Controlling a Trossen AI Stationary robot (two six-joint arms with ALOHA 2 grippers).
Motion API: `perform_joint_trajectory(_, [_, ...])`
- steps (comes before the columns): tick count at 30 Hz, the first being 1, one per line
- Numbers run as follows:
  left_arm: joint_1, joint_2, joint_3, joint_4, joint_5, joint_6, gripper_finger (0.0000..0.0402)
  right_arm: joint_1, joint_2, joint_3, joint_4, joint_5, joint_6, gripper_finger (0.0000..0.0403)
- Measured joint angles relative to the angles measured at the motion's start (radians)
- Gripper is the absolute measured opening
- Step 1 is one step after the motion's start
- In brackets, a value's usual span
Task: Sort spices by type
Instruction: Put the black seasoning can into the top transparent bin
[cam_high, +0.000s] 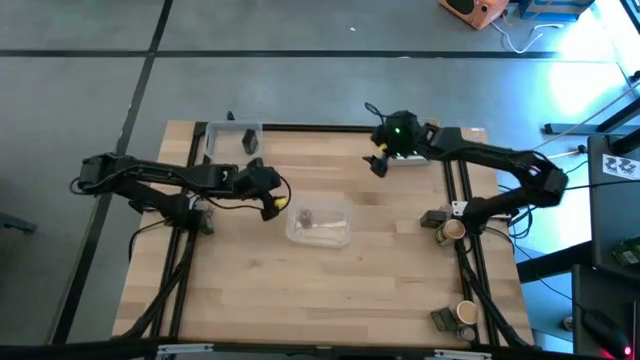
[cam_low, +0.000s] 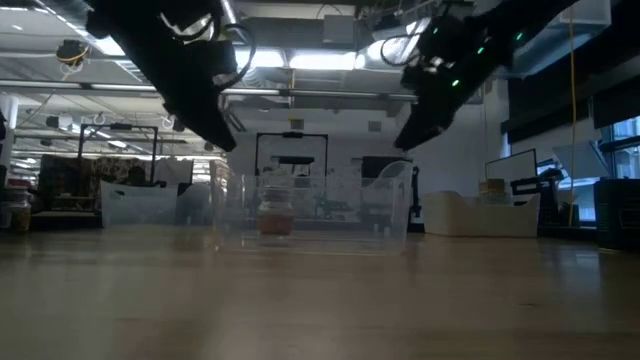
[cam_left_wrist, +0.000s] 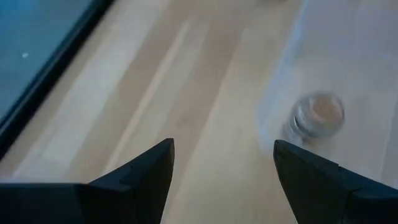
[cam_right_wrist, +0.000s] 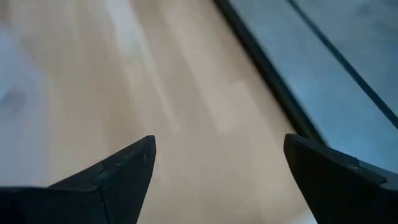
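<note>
The wooden surface (cam_high: 300, 290) fills the middle of the high view, with a dark frame along its far edge.

The left arm reaches in from the left side, and the left gripper (cam_high: 272, 203) hangs above the boards just beside the left end of a clear tray (cam_high: 335, 232). In the left wrist view its two dark fingers (cam_left_wrist: 146, 177) stand wide apart with only bare wood between them, so it is released and holds nothing. The right arm bends in from the right edge, and the right gripper (cam_high: 378, 163) hovers near the far edge, close to a white tray (cam_high: 412, 157). Its fingers (cam_right_wrist: 124, 168) are likewise spread over bare wood, empty.

The clear tray sits near the middle of the surface. A second clear tray (cam_high: 222, 138) stands at the far left corner with a dark blocky spice container (cam_high: 249, 140) inside it.

One small jar (cam_high: 305, 217) stands upright in the middle tray; the left wrist view shows it (cam_left_wrist: 317, 115) through the tray wall, with a pale brown top. Two tan cylinders (cam_high: 452, 229) and (cam_high: 466, 312) stand at the right edge, each with a dark block (cam_high: 432, 219) just beside it.
</note>
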Motion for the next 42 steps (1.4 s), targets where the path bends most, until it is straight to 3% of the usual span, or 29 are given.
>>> perform_joint_trajectory(11, [0.024,0.006,-0.094,0.254,0.000,0.073,0.0257,0.275,-0.177,0.000,-0.407,0.185,0.130,0.0351])
perform_joint_trajectory(24, [0.011,0.006,-0.126,0.335,0.000,0.039,0.0257,0.525,-0.195,0.000,-0.817,0.180,0.512,0.0351])
perform_joint_trajectory(32, [0.011,0.006,-0.126,0.339,0.000,0.020,0.0257,0.620,-0.195,0.000,-0.944,0.179,0.667,0.0351])
perform_joint_trajectory(42, [0.007,0.006,-0.126,0.333,0.000,-0.006,0.0257,0.635,-0.193,-0.058,-1.016,0.159,0.727,0.0351])
